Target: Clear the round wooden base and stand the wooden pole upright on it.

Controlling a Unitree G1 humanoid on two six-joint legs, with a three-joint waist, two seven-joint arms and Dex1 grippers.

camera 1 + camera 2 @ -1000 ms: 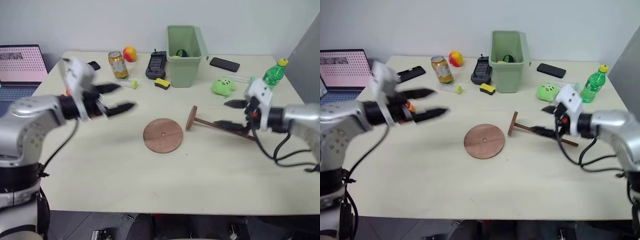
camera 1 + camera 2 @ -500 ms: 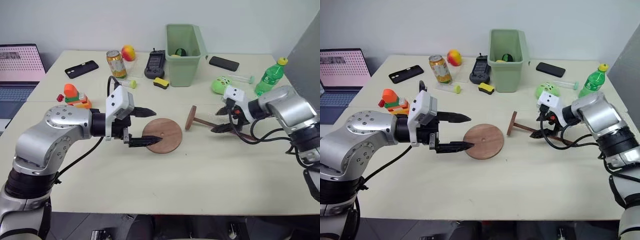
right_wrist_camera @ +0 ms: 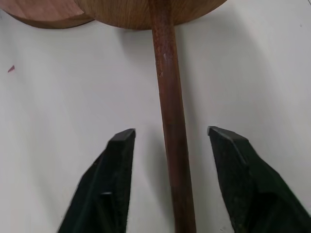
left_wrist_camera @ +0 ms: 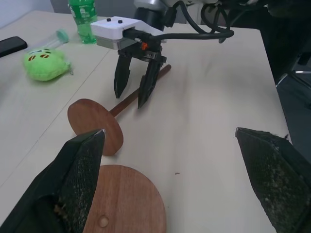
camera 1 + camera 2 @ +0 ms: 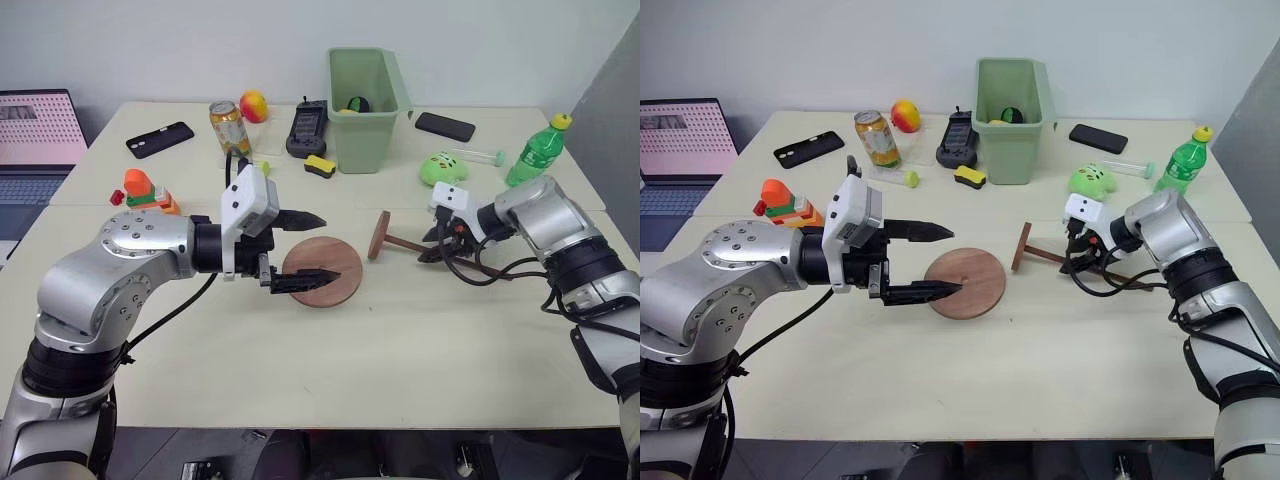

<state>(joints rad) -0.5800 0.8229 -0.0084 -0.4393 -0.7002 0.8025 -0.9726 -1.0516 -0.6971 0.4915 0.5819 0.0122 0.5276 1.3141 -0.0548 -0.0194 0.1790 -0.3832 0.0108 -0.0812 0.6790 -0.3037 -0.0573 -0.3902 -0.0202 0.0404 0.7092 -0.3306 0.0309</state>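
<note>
The round wooden base (image 5: 322, 272) lies flat at the table's middle with nothing on it. Above its left part hovers my left gripper (image 5: 330, 246), open wide, its lower finger over the disc. The wooden pole (image 5: 455, 258) lies on its side to the right, its fixed disc (image 5: 380, 235) standing on edge near the base. My right gripper (image 5: 432, 248) points down at the rod and is open. Its two fingers (image 3: 114, 174) straddle the rod (image 3: 165, 63) with a gap on each side. The left wrist view shows the same straddle (image 4: 135, 99) beyond the base (image 4: 126, 204).
At the back stand a green bin (image 5: 365, 95), a can (image 5: 230, 125), a fruit (image 5: 258, 103), a black remote (image 5: 305, 128) and two phones (image 5: 160, 138). A green plush (image 5: 442, 168) and a bottle (image 5: 535, 150) sit behind the pole. A toy (image 5: 148, 192) and a laptop (image 5: 40, 130) are left.
My left gripper swung right, from over the bare table to above the base's left part. My right gripper dropped onto the pole's rod and its fingers narrowed around it.
</note>
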